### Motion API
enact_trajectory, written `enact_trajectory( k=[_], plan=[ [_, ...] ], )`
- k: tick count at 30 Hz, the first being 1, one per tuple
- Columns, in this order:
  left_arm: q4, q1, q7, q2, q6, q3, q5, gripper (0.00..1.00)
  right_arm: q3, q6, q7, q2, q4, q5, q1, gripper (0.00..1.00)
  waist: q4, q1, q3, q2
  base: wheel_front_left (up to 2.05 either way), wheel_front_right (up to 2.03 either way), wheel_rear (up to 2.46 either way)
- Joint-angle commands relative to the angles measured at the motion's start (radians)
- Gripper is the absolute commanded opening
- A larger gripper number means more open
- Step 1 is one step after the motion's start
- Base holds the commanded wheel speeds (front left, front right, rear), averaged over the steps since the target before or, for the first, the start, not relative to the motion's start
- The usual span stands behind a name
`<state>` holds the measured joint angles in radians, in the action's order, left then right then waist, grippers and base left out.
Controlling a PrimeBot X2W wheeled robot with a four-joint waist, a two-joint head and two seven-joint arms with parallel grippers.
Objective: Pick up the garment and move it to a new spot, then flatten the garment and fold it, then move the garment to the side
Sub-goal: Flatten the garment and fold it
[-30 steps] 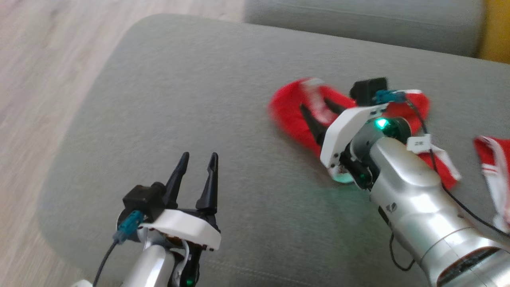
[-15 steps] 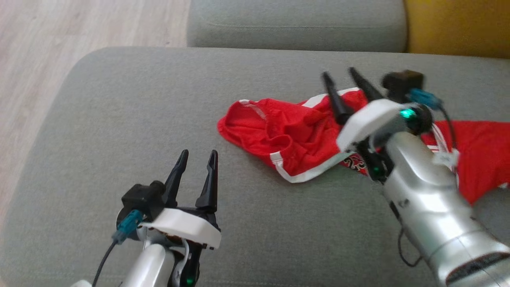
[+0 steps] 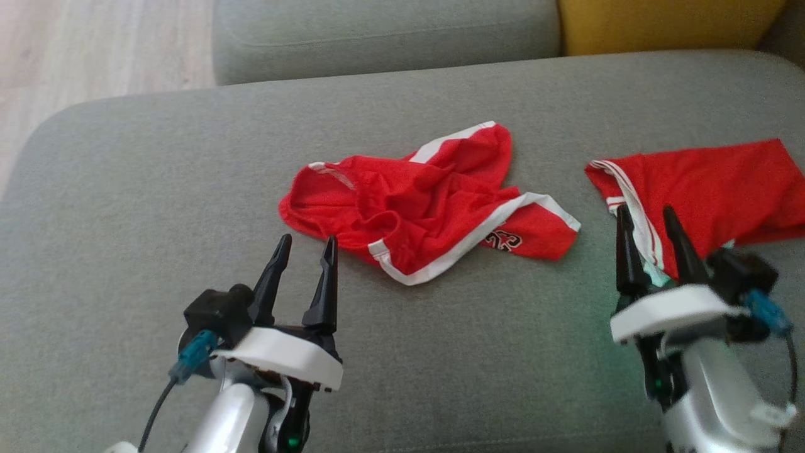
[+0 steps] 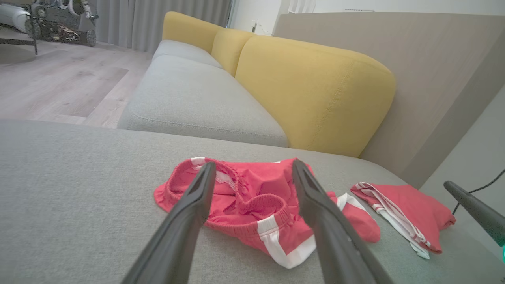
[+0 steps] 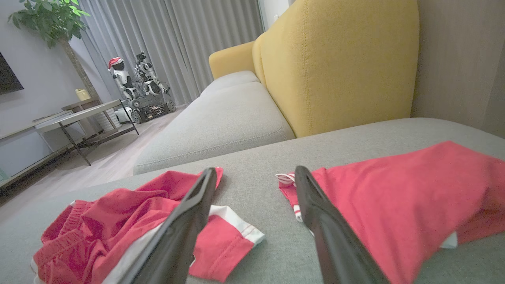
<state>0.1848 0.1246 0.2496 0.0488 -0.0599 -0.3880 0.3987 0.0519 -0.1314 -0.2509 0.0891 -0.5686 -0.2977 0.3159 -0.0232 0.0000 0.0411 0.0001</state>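
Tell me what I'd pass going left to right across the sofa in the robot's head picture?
left gripper → crumpled red shorts → flat red garment

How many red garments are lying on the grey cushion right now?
2. A crumpled red garment lies centrally, ahead of the left gripper; a flatter red garment lies to its right, apart from it, by the right gripper. Nothing seems to hide a third.
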Motion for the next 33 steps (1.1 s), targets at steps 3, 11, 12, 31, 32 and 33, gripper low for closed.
enact_trajectory(
  k=[3,11,12,31,32,33],
  plan=[
    [-0.018,0.027,0.012,0.001,0.015,0.042,-0.008,1.0,-0.025,0.001,-0.009,-0.03,0.122,0.05,-0.056,1.0,-0.037,0.0,0.018,-0.0001,0.0,0.0,0.0],
    [0.119,0.091,0.011,0.017,0.107,-0.038,-0.088,1.0,-0.055,0.001,0.046,-0.038,0.246,0.024,-0.105,1.0,-0.084,0.0,0.048,-0.0001,0.0,0.0,0.0],
    [0.143,0.11,0.002,0.022,0.114,-0.055,-0.103,1.0,-0.054,0.001,0.048,-0.038,0.252,0.019,-0.108,1.0,-0.088,0.0,0.052,-0.0001,0.0,0.0,0.0],
    [0.329,0.387,-0.217,0.168,0.176,-0.209,-0.248,1.0,-0.024,0.001,0.042,-0.039,0.249,-0.025,-0.1,1.0,-0.134,0.0,0.108,-0.0001,0.0,0.0,0.0],
    [0.333,0.395,-0.222,0.174,0.177,-0.215,-0.25,1.0,-0.024,0.001,0.041,-0.039,0.246,-0.026,-0.099,1.0,-0.137,0.0,0.11,-0.0001,0.0,0.0,0.0],
    [0.336,0.401,-0.227,0.178,0.178,-0.219,-0.25,1.0,-0.026,0.001,0.04,-0.039,0.244,-0.027,-0.097,1.0,-0.138,0.0,0.112,-0.0001,0.0,0.0,0.0]
  ],
)
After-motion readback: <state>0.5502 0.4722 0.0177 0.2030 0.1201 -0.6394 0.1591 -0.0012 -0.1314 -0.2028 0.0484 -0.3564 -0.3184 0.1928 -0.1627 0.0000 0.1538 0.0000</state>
